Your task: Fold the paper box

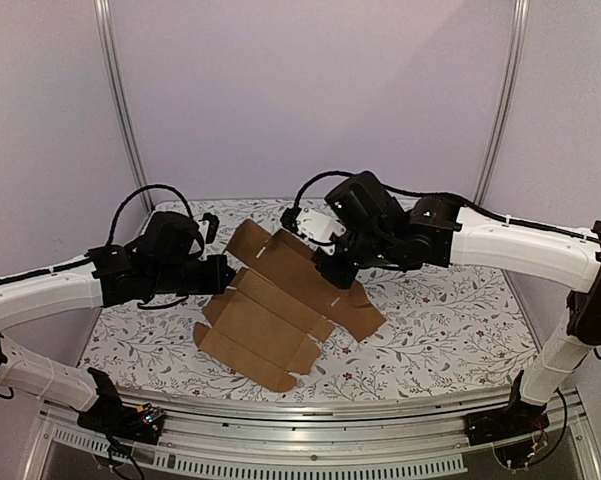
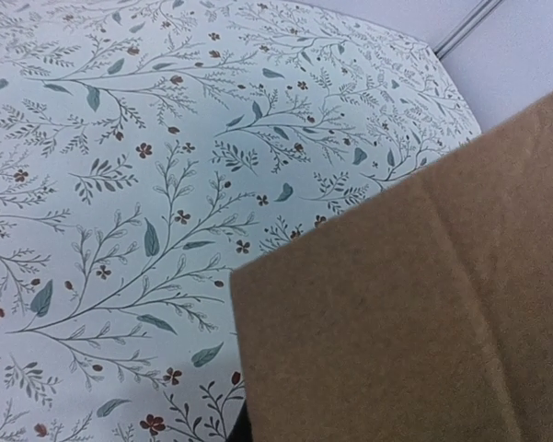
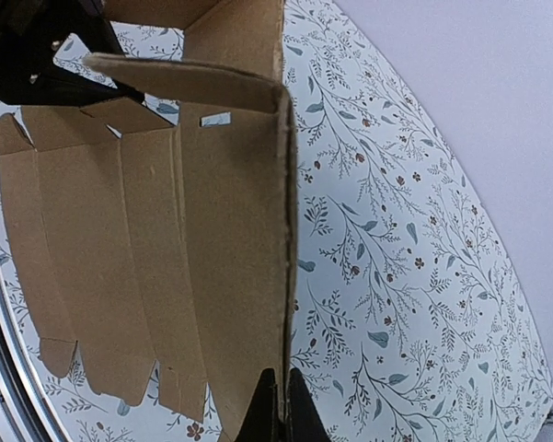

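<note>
- Your right gripper (image 3: 278, 410) is pinched narrow on the paper box (image 1: 270, 320). In the right wrist view its two dark fingers (image 3: 302, 425) sit on either side of the cardboard's thin edge, touching it.
- The panel (image 3: 244, 230) it holds stands upright and runs straight away from the fingertips. A short flap (image 3: 179, 81) bends off the far end toward the left.
- To the left of that gripper the remainder of the sheet lies flat and open on the flowered tablecloth (image 2: 120, 184). Creases run lengthwise, small tabs line the near end, and a slot (image 3: 214, 119) shows cloth through it.
- Your left gripper (image 1: 218, 275) sits at the sheet's left edge in the top view, and its tip seems to meet the cardboard there.
- From the left wrist camera you see the flowered tablecloth and brown cardboard filling the lower right, close over the lens, with a crease running across it. The fingers are hidden there, so I cannot tell whether that gripper, now shut, is gripping the card.
- The two grippers face each other, with the brown sheet between them.
</note>
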Robot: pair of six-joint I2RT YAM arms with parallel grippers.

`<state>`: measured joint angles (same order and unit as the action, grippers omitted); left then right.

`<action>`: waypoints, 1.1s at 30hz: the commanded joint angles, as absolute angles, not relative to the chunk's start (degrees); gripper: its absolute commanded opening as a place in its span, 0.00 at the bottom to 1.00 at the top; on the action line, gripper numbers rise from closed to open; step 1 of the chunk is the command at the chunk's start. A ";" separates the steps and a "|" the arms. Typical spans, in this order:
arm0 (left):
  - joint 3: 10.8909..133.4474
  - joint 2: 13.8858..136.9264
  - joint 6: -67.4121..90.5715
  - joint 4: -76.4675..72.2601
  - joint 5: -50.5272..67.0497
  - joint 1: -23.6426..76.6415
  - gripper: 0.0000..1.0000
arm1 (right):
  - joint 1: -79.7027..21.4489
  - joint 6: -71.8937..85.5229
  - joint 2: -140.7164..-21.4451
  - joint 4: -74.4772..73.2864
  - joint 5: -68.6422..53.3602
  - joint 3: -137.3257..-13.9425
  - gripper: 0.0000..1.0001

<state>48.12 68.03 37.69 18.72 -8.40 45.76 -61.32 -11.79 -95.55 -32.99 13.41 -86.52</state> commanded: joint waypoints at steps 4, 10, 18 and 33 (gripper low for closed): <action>49.65 68.62 37.75 16.90 -1.74 46.45 0.00 | -61.09 -9.08 -96.93 -32.68 14.68 -89.15 0.00; 50.42 70.45 37.88 16.16 1.18 46.54 0.00 | -61.12 -8.55 -97.59 -32.43 14.78 -89.67 0.00; 51.68 73.64 37.05 16.02 2.07 46.85 0.00 | -61.13 -7.76 -98.08 -32.18 14.77 -89.90 0.00; 52.74 73.61 35.59 18.20 -1.93 46.85 0.00 | -61.19 -7.28 -97.26 -32.61 15.51 -89.18 0.00</action>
<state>50.76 74.28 37.06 17.34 -0.82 45.89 -61.08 -7.77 -97.51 -33.15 14.70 -88.14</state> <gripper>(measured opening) 0.004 0.010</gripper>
